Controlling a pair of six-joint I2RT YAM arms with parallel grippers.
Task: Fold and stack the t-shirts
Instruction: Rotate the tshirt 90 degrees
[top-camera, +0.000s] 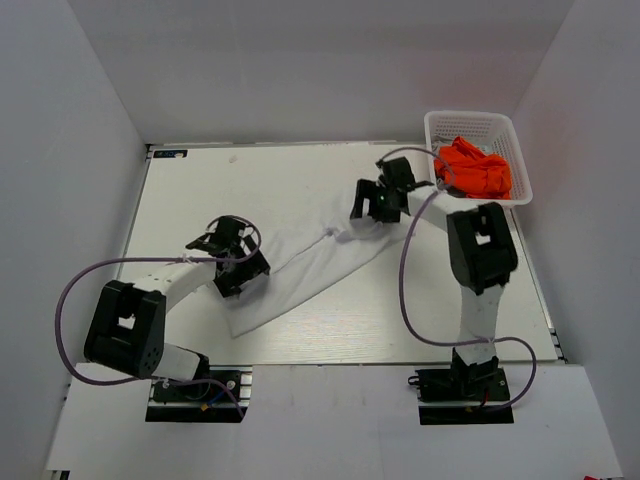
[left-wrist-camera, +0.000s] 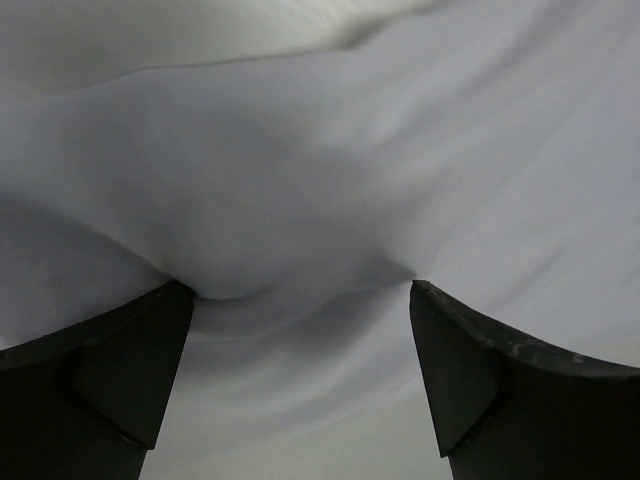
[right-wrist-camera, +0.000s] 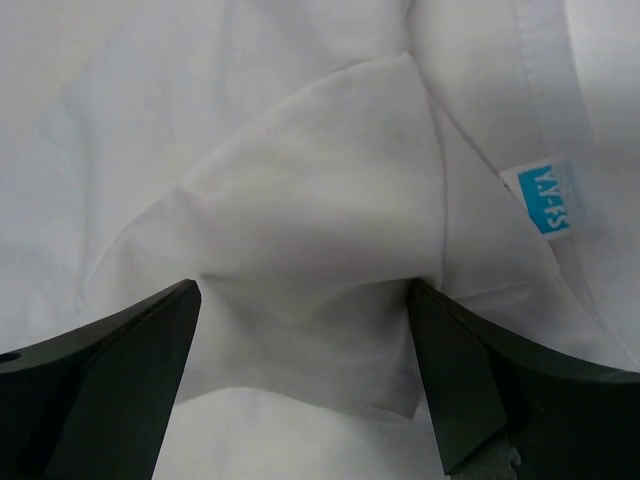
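1. Left of the basket (top-camera: 470, 115), the white t-shirt (top-camera: 310, 268) lies on the table (top-camera: 200, 180) as a narrow, rumpled diagonal band. One end is just beside the basket and the other end is well away from it. The orange t-shirt (top-camera: 475, 168) sits bunched inside the basket, not yet folded.
2. At the band's end nearest the basket, the right gripper (right-wrist-camera: 305, 290) has its fingers (right-wrist-camera: 120, 350) spread. They straddle a doubled flap of cloth beside the blue label (right-wrist-camera: 545, 200) and are not pressed together on it.
3. At the end farthest from the basket, the left gripper (left-wrist-camera: 300, 290) also has its fingers (left-wrist-camera: 110, 360) apart, with a soft hump of cloth bulging between them.
4. Likely trouble: if either pair closes on the hump's top layer only, the lower layer would probably stay behind and the fold would come out skewed.
5. If one side bites and the other slips, thin cloth like this would likely swing toward or away from the basket and twist into a rope.
6. A pull along the band toward the basket could drag the flap against its wall, or nudge the basket itself.
7. The shirt looks far from flat, so folding it as it lies would probably lock in the creases.
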